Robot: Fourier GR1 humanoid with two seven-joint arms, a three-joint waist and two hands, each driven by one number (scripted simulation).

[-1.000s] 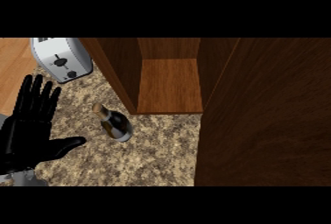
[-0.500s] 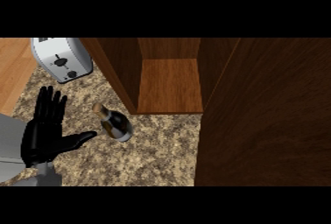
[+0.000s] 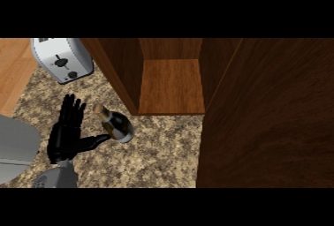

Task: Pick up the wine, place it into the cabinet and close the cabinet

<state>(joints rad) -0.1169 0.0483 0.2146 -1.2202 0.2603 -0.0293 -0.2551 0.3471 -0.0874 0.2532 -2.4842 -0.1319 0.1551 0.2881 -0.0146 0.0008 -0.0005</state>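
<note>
The left hand (image 3: pixel 67 136) was open at the left of the head view, its fingers straight and pointing up the frame, its thumb stretched out to the right toward the base of the wine bottle (image 3: pixel 115 125). The thumb's tip sat just beside the bottle's lower end; whether it touched could not be told. Nothing was curled round the bottle. The wine bottle stood on the speckled granite counter (image 3: pixel 163 154), dark-bodied with a pale label and a tan top, its neck leaning toward the upper left as seen from above. It was just outside the open cabinet (image 3: pixel 171 86), close to the front corner of the cabinet's left wall. The cabinet's wooden floor lay bare inside, and its door (image 3: pixel 267 114) stood open, filling the right side of the view. A silver toaster (image 3: pixel 63 59) sat on the counter at the upper left, well apart from the bottle. The right hand did not show
</note>
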